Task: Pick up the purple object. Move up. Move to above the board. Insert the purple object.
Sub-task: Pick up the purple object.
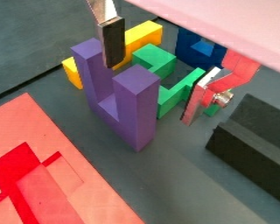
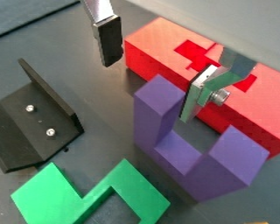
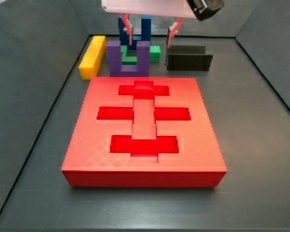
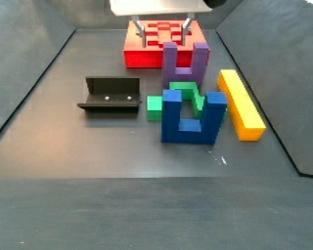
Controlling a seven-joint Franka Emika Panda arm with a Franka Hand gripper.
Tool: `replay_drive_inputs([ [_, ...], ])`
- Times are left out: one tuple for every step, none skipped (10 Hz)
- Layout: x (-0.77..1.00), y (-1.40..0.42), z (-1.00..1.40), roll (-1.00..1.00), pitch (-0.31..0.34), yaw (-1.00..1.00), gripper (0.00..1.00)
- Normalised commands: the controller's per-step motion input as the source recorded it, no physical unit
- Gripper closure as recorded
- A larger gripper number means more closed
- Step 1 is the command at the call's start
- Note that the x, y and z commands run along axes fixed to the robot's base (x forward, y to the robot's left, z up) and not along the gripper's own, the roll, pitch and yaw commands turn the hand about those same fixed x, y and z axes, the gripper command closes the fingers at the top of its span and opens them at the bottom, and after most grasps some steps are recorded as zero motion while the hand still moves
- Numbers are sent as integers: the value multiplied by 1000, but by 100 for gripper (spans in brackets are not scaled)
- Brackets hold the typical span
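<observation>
The purple object [image 1: 119, 96] stands upright on the floor, prongs up, beside the board [image 1: 38, 166]. It also shows in the wrist view [image 2: 178, 131] and in both side views [image 3: 116, 60] [image 4: 186, 61]. The gripper [image 1: 160, 83] [image 2: 154, 86] is low over it and open. One finger [image 2: 108, 39] hangs clear on one side of a prong, and the other finger [image 2: 206, 87] is still higher than its top. The board [image 3: 141, 127] [image 4: 136, 57] is a large red slab with cross-like cut-outs. The gripper shows above the block in both side views [image 3: 148, 34] [image 4: 175, 34].
A green block [image 1: 166, 74] [image 4: 172, 98], a blue two-pronged piece [image 1: 201, 48] [image 4: 192, 119] and a yellow bar [image 3: 93, 56] [image 4: 241, 103] crowd around the purple object. The fixture [image 2: 31, 122] [image 4: 110, 96] [image 3: 190, 59] stands close by.
</observation>
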Motion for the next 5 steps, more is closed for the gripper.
replay_drive_inputs([
  [0,0,-246,47,0,-51,0],
  [0,0,-263,31,0,0,0],
  [0,0,-320,33,0,0,0],
  [0,9,-357,27,0,6,0],
  [0,0,-346,43,0,14,0],
])
